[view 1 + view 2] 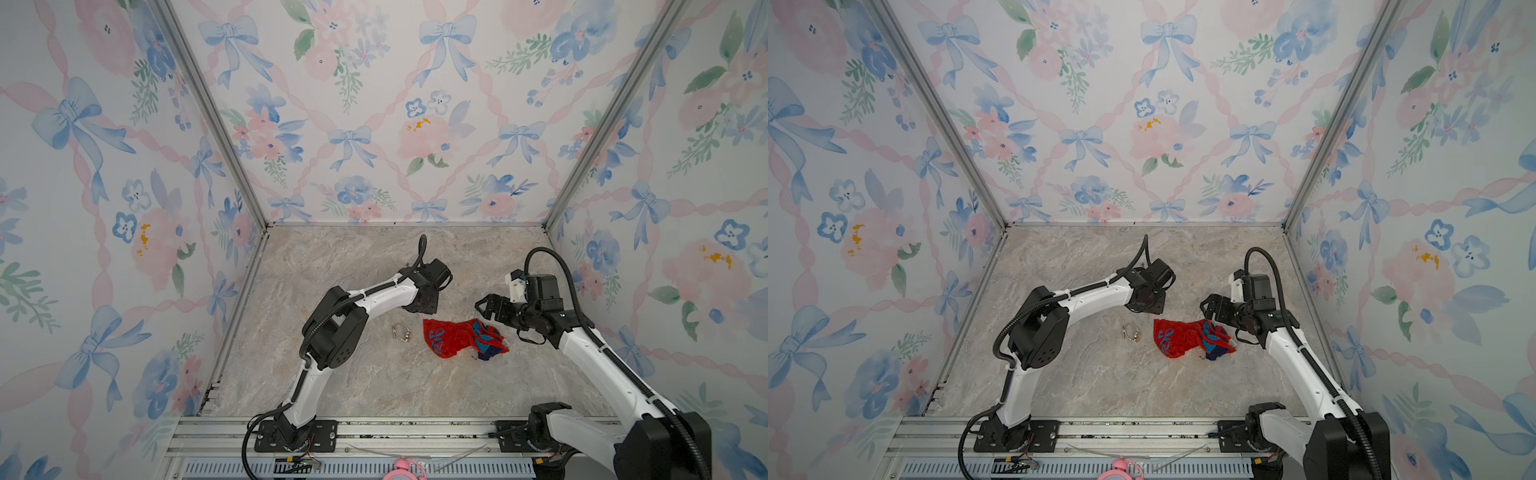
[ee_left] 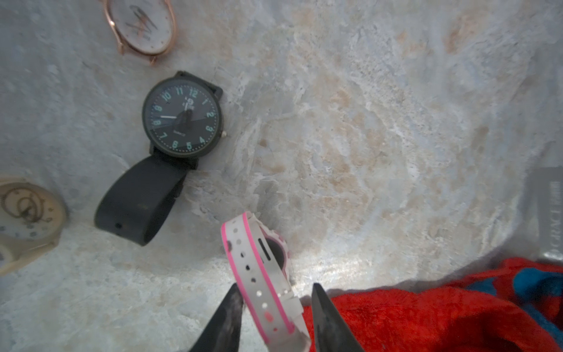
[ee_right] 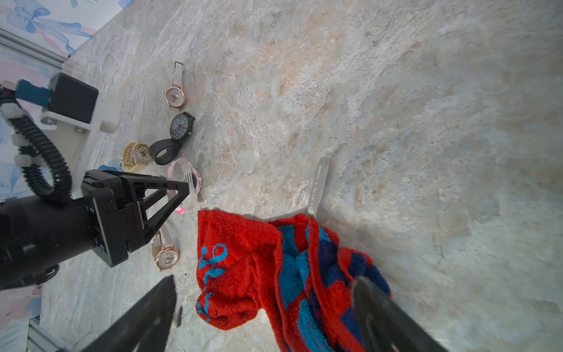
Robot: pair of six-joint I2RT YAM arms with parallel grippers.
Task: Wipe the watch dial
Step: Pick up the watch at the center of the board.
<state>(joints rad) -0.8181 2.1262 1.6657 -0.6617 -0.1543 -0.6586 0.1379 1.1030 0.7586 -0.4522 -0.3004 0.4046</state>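
A white watch with pink-edged strap (image 2: 259,274) lies on the marble table, its dial turned away from the left wrist view. My left gripper (image 2: 276,288) is open astride that strap; one finger (image 2: 231,304) touches its pink edge, while the other finger (image 2: 323,307) stands apart from the buckle. The right wrist view shows the same straddle on the pink-strapped watch (image 3: 182,173). A crumpled red and blue towel (image 1: 457,336) (image 3: 274,268) lies right of centre. My right gripper (image 3: 263,280) (image 1: 484,305) hovers open above it, holding nothing.
A black watch (image 2: 182,119), a rose-gold watch (image 2: 143,27) and a beige watch (image 2: 24,213) lie beyond the left gripper. Another rose-gold watch (image 3: 166,256) (image 1: 402,331) sits left of the towel. A grey lettered strip (image 3: 318,186) lies at the towel's far edge.
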